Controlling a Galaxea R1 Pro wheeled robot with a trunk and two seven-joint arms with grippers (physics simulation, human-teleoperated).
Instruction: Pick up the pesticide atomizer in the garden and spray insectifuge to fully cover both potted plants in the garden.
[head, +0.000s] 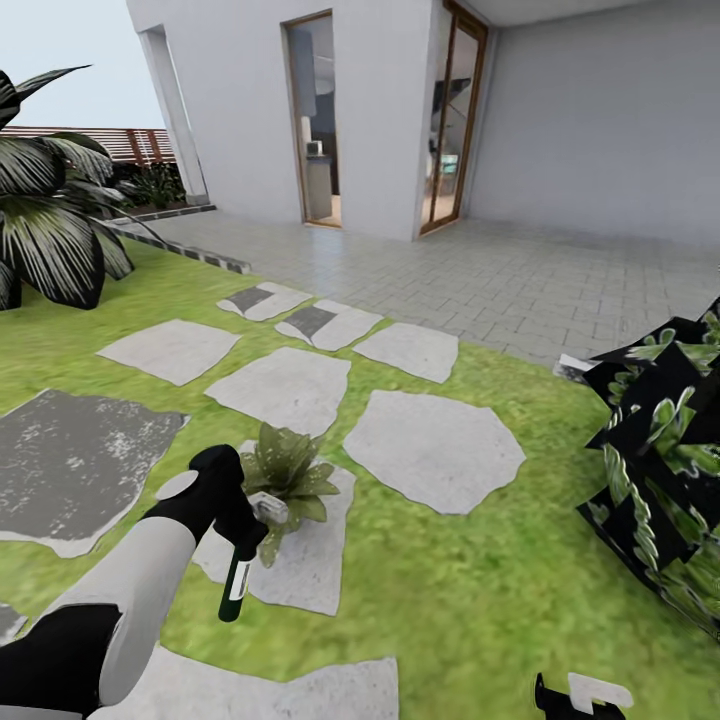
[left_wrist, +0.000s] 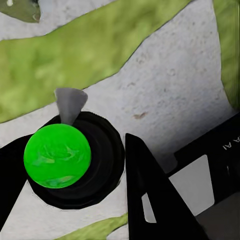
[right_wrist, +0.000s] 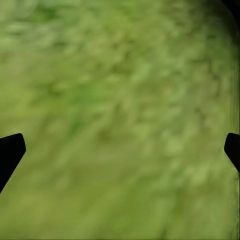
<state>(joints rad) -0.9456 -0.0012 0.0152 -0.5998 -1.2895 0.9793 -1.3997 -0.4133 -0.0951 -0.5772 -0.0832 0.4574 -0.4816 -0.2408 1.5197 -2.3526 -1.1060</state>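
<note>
My left gripper (head: 243, 528) is shut on the pesticide atomizer (head: 236, 586), a slim dark green bottle with a white label. Its greyish top (head: 269, 508) sits right beside a potted plant (head: 286, 468), a low rosette of light-green leaves standing on a stone slab (head: 300, 570). In the left wrist view the atomizer (left_wrist: 57, 156) appears end-on as a bright green disc in a dark ring, between the black fingers (left_wrist: 150, 195), with its grey nozzle (left_wrist: 70, 104) over the slab. My right gripper (right_wrist: 120, 150) hangs open over grass, and it also appears low in the head view (head: 575, 700).
Grey stone slabs (head: 430, 445) dot the lawn. A big dark striped-leaf bush (head: 50, 235) stands at the left, another (head: 665, 470) at the right. Beyond lie a paved patio (head: 500, 280), the house wall with glass doors (head: 318, 120), and a wooden fence (head: 130, 145).
</note>
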